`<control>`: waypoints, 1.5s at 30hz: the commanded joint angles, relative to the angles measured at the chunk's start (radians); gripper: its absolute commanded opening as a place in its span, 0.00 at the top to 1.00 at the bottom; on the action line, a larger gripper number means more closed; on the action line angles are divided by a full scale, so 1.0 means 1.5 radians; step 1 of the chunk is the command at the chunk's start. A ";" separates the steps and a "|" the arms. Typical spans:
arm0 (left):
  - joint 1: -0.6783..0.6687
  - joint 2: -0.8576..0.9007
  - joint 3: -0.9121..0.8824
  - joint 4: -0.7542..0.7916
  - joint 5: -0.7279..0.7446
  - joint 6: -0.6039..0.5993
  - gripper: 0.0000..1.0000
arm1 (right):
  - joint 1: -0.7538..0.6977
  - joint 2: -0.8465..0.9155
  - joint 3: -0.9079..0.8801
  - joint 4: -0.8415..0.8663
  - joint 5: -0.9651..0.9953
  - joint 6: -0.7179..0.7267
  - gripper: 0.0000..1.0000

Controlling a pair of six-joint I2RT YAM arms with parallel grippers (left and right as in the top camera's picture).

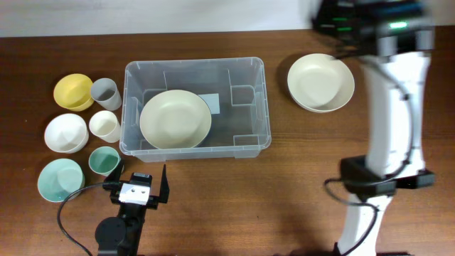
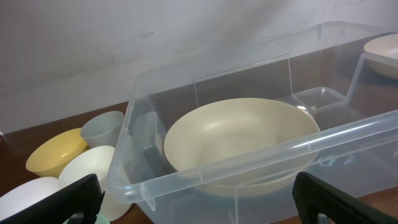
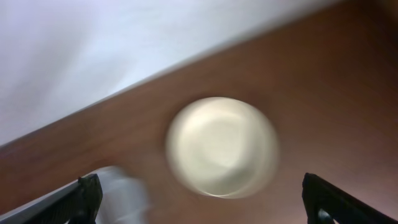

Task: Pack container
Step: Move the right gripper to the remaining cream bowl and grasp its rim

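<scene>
Container [image 1: 193, 64]: clear rectangular bin, rounded corners

The table [image 1: 298, 163] is showing dark brown wood grain. The container [image 1: 132, 78] is looking clear, its label [image 1: 210, 104] white, and is holding a cream bowl [image 1: 175, 119]. A yellow bowl [image 1: 72, 92], white bowl [image 1: 65, 133] and teal bowl [image 1: 60, 179] are sitting alongside.

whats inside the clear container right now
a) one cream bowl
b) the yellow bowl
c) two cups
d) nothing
A: the overhead view shows a single cream bowl lying inside the container, while the yellow bowl stands outside on the table, to its left.
</scene>
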 commanded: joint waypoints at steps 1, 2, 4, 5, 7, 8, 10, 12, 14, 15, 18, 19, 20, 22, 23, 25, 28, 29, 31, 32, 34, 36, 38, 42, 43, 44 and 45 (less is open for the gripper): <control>0.004 -0.003 -0.003 -0.003 0.003 0.003 0.00 | -0.155 0.033 -0.034 -0.070 -0.104 0.047 0.01; 0.004 -0.003 -0.003 -0.003 0.003 0.003 0.00 | -0.178 0.037 -0.053 -0.069 -0.138 0.036 0.01; 0.004 -0.003 -0.003 -0.003 0.003 0.003 0.00 | -0.231 0.047 -0.126 -0.062 -0.208 0.027 0.01; 0.004 -0.003 -0.003 -0.003 0.003 0.003 0.00 | -0.243 0.050 -0.159 -0.055 -0.222 0.025 0.01; 0.004 -0.003 -0.003 -0.003 0.003 0.003 0.00 | -0.257 0.051 -0.229 -0.028 -0.231 0.025 0.01; 0.004 -0.003 -0.003 -0.003 0.003 0.003 0.00 | -0.259 0.051 -0.269 -0.007 -0.231 0.025 0.01; 0.004 -0.003 -0.003 -0.003 0.003 0.003 0.00 | -0.258 0.051 -0.346 0.044 -0.238 0.020 0.01; 0.004 -0.003 -0.003 -0.003 0.003 0.003 0.00 | -0.252 0.051 -0.420 0.110 -0.268 -0.011 0.01; 0.004 -0.003 -0.003 -0.003 0.003 0.003 0.00 | -0.245 0.051 -0.508 0.188 -0.305 -0.013 0.01; 0.004 -0.003 -0.003 -0.003 0.003 0.003 0.00 | -0.243 0.051 -0.538 0.217 -0.314 -0.013 0.01; 0.004 -0.003 -0.003 -0.003 0.003 0.003 0.00 | -0.240 0.051 -0.599 0.279 -0.333 -0.013 0.01; 0.004 -0.003 -0.003 -0.003 0.003 0.003 0.00 | -0.239 0.051 -0.620 0.301 -0.340 -0.013 0.01; 0.004 -0.003 -0.003 -0.003 0.003 0.003 0.00 | -0.239 0.051 -0.637 0.318 -0.342 -0.013 0.01; 0.004 -0.003 -0.003 -0.003 0.003 0.003 0.00 | -0.239 0.052 -0.655 0.336 -0.344 -0.013 0.01; 0.004 -0.003 -0.003 -0.003 0.003 0.003 0.00 | -0.238 0.052 -0.662 0.344 -0.343 -0.013 0.01; 0.004 -0.003 -0.003 -0.003 0.003 0.003 0.00 | -0.237 0.052 -0.673 0.356 -0.343 -0.013 0.01; 0.004 -0.003 -0.003 -0.003 0.003 0.003 0.00 | -0.234 0.052 -0.690 0.376 -0.343 -0.013 0.01; 0.004 -0.003 -0.003 -0.003 0.003 0.003 0.00 | -0.233 0.052 -0.695 0.384 -0.343 -0.013 0.01; 0.004 -0.003 -0.003 -0.003 0.003 0.003 0.00 | -0.232 0.052 -0.701 0.394 -0.343 -0.013 0.01; 0.004 -0.003 -0.003 -0.003 0.003 0.003 0.00 | -0.231 0.052 -0.704 0.401 -0.343 -0.013 0.01; 0.004 -0.003 -0.003 -0.003 0.003 0.003 0.00 | -0.230 0.052 -0.710 0.411 -0.344 -0.012 0.01; 0.004 -0.003 -0.003 -0.003 0.003 0.003 0.00 | -0.230 0.052 -0.712 0.415 -0.343 -0.013 0.01; 0.004 -0.003 -0.003 -0.003 0.003 0.003 0.00 | -0.230 0.052 -0.716 0.421 -0.344 -0.012 0.02; 0.004 -0.003 -0.003 -0.003 0.003 0.003 0.00 | -0.230 0.052 -0.728 0.433 -0.343 -0.008 0.02; 0.004 -0.003 -0.003 -0.003 0.003 0.003 0.00 | -0.230 0.052 -0.729 0.435 -0.343 -0.008 0.02; 0.004 -0.003 -0.003 -0.003 0.003 0.003 0.00 | -0.230 0.052 -0.729 0.436 -0.343 -0.008 0.02; 0.004 -0.003 -0.003 -0.003 0.003 0.003 0.00 | -0.230 0.052 -0.729 0.436 -0.343 -0.008 0.02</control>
